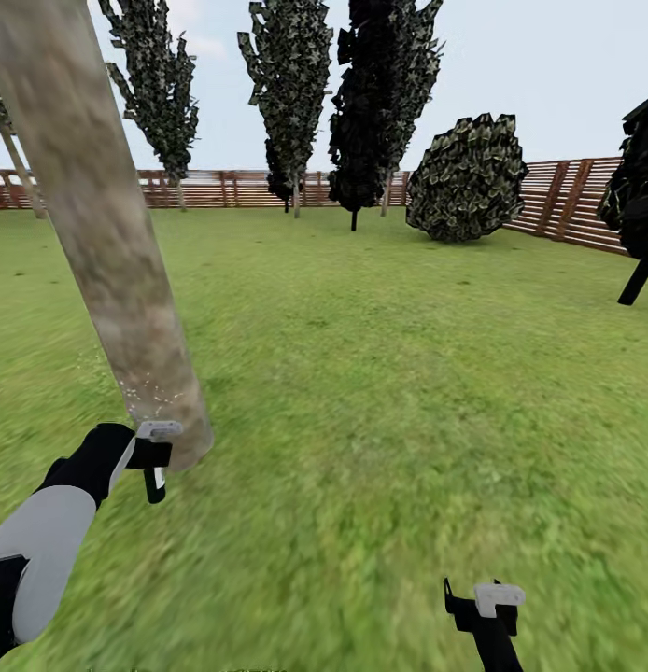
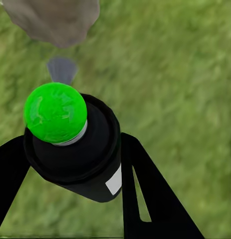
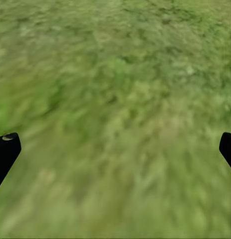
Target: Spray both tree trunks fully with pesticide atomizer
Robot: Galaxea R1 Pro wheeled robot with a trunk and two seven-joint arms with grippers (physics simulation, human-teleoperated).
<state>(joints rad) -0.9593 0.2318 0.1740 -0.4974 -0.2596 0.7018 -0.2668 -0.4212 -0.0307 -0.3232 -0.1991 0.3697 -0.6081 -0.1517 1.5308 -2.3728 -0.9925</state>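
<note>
Spraying looks under way: the left pincer [image 2: 70,164] is clamped on the pesticide atomizer [image 2: 70,149], a black canister with a bright green cap, its fingers [image 2: 145,194] pressed against either side of the body, so the pick-up from the floor is done. In the head view the left pincer [image 1: 154,457] sits just beside the foot of the near tree trunk [image 1: 100,233], a mottled tan-grey pole leaning across the lawn [image 1: 389,373], and a faint speckle of white droplets shows on the bark just above the pincer. From the left wrist, a small grey cone of mist leaves the nozzle toward the trunk's base. Judging by this, only the lowest part of the trunk is being treated; whether the bark higher up is covered I cannot tell. A second slim trunk [image 1: 21,173] stands well apart by the fence [image 1: 567,201], and it appears still to be done. The right pincer [image 1: 483,607] hangs low over the grass, its fingers wide apart and holding nothing
</note>
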